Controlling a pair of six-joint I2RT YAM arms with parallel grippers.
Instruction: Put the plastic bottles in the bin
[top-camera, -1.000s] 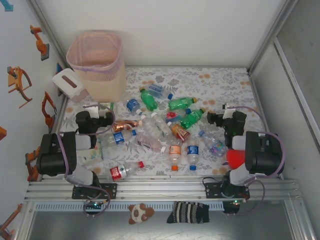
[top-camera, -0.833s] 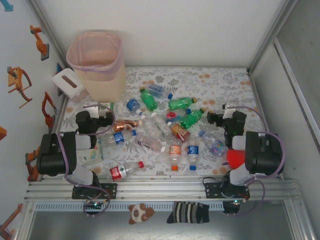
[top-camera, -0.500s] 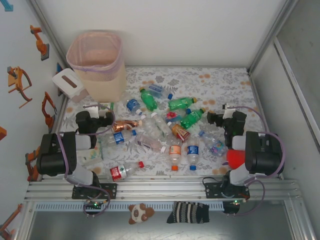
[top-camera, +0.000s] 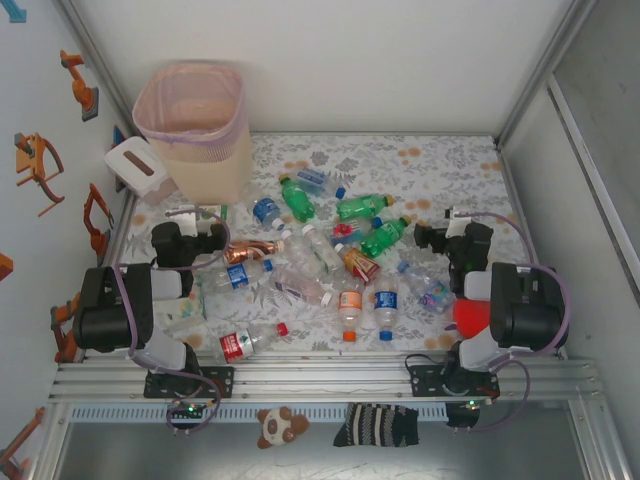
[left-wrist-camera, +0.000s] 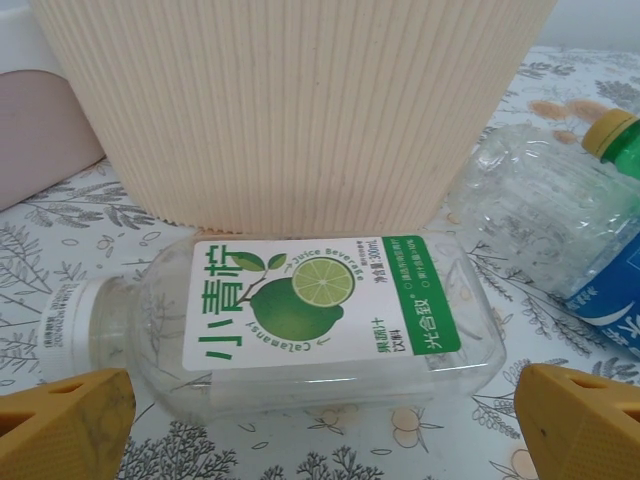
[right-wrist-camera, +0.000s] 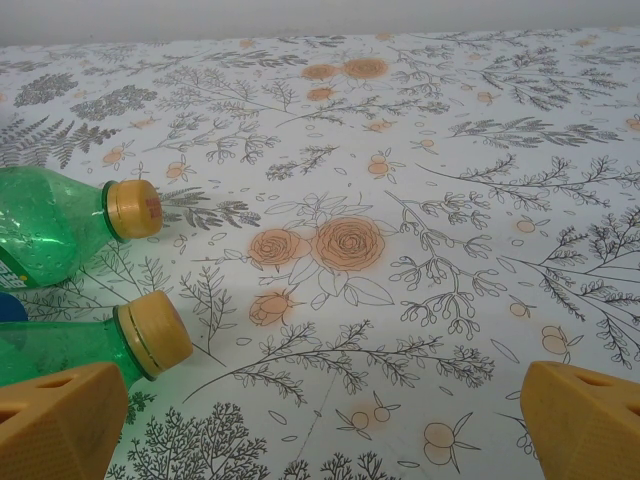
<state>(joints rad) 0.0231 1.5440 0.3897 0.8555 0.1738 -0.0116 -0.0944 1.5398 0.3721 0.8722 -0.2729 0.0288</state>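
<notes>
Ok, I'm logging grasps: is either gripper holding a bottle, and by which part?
Nothing is held. The left gripper is open, facing a lime-label bottle; the right gripper is open over the tablecloth.

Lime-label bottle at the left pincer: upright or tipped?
Tipped: the lime-label bottle lies on its side, white cap pointing left, in front of the bin.

Pretty bright in here: soft, even light from overhead, bouncing off the white walls (top-camera: 350, 60), so shadows are barely there, just faint smudges under the plastic bottles (top-camera: 297, 198). The overhead view's a bit grainy and the wall edges bow slightly. Up close the lime-label bottle (left-wrist-camera: 320, 320) is sharp, with small glints on the plastic. The floral cloth (right-wrist-camera: 450, 150) goes softer toward its far edge.
</notes>
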